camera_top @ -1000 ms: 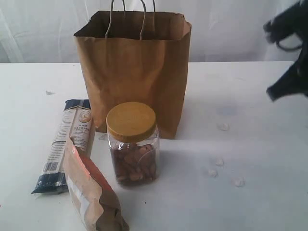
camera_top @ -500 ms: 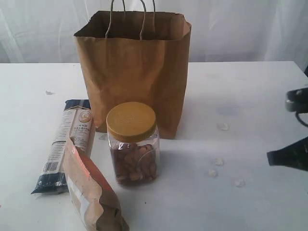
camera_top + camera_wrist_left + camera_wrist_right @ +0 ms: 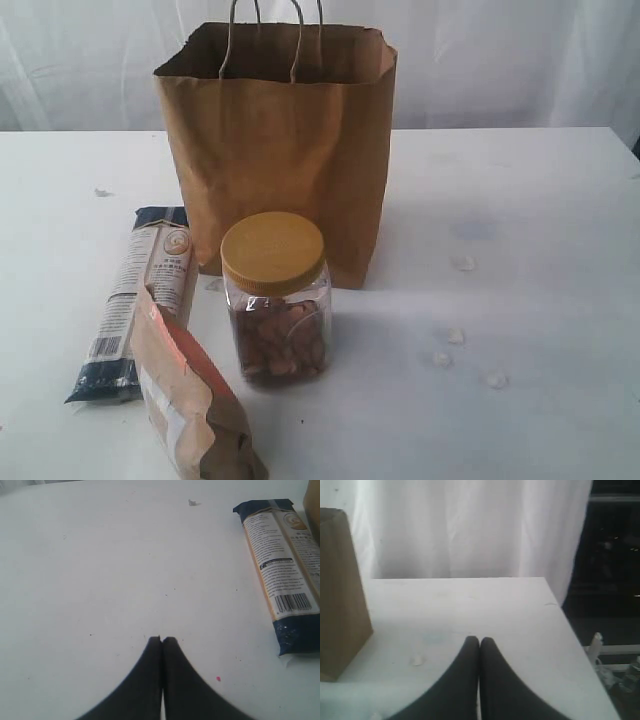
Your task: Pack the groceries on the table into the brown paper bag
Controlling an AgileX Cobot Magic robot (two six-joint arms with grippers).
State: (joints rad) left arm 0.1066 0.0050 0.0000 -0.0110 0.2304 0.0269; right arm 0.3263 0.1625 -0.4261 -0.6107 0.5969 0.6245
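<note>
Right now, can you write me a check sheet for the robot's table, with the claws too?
Surface: white table, faintly smudged.
Job's things: brown paper bag upright and open at the back; yellow-lidded jar upright in front of it; pasta packet lying flat on the left of the exterior view; brown-orange pouch nearest the camera. All three are outside the bag.
Clutter: small white crumbs scattered on the right of that view.
Claws: left claw shut, empty, over bare table; right claw shut, empty.
Cables: nothing seen.
Surroundings: white curtain behind the table.
</note>
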